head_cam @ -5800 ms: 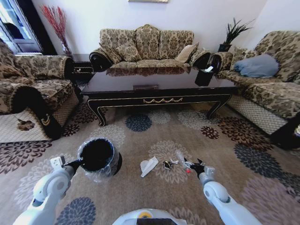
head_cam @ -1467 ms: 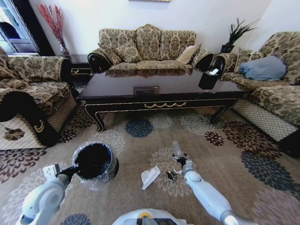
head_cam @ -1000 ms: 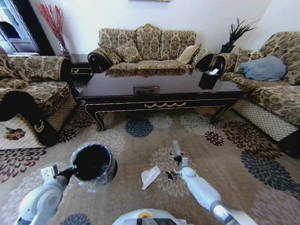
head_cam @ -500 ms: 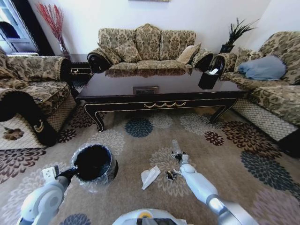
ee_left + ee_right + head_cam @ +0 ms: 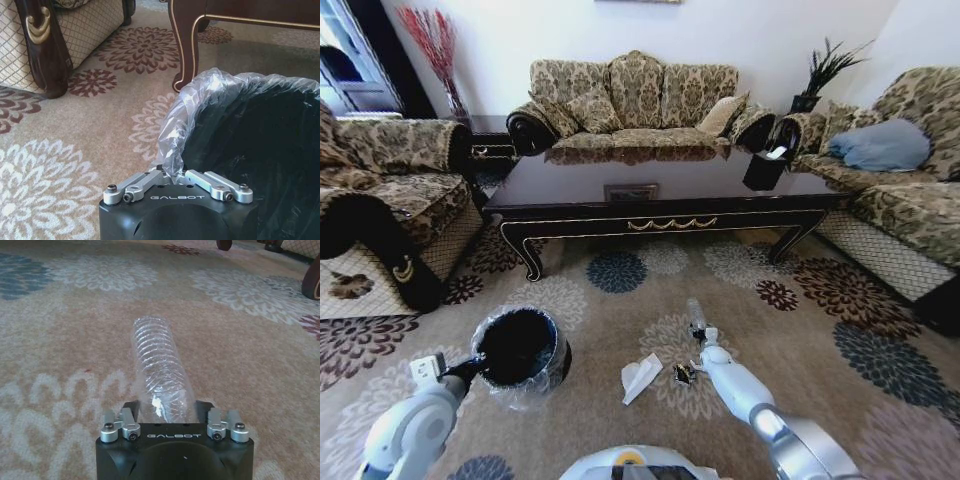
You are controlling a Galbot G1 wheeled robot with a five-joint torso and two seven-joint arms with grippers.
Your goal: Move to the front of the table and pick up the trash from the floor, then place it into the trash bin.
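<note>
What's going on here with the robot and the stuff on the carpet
The robot is clearing litter off the carpet in front of the table. Its right gripper is down at the floor with the clear tube between its fingers. The left gripper is clamped on the bag-lined rim of the trash bin. A white paper scrap and a small dark wrapper lie on the carpet.

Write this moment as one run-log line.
left gripper: shut on trash bin liner | right gripper: closing on clear tube | paper scrap: on carpet
</note>
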